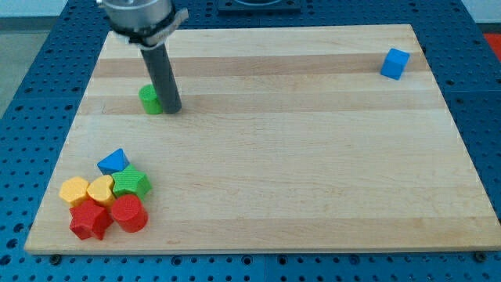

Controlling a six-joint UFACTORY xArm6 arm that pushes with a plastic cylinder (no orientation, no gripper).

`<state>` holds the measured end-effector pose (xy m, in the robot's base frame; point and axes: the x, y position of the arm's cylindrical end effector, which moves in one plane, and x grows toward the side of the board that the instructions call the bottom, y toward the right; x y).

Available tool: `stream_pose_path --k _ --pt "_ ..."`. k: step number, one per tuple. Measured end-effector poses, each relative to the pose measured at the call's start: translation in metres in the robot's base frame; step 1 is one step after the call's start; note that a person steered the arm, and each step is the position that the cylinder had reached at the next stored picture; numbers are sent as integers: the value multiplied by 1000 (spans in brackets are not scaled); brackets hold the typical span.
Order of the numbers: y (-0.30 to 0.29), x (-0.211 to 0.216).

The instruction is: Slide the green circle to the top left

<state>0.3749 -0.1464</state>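
Most of the slide looks done, since the green circle (150, 99) sits touching the left of my tip (171, 109), a jawless rod with nothing to open or close, leaving only a short push toward the board's (313, 157) top-left corner.

Pale smooth wooden board (313, 157) (matt, grained)

Straight dark rod (162, 74) hangs near-vertical from grey round mount (141, 17) at view's top left, leaning slightly right toward bottom. My tip (172, 109) sits on the surface, far left part of scene.
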Motion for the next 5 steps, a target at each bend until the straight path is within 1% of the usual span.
stream_pose_path --k 1,2,3,4,5 --pt "0 -23" --pt "2 -8" --pt "-1 45" --pt "-30 48" --pt "-40 25"
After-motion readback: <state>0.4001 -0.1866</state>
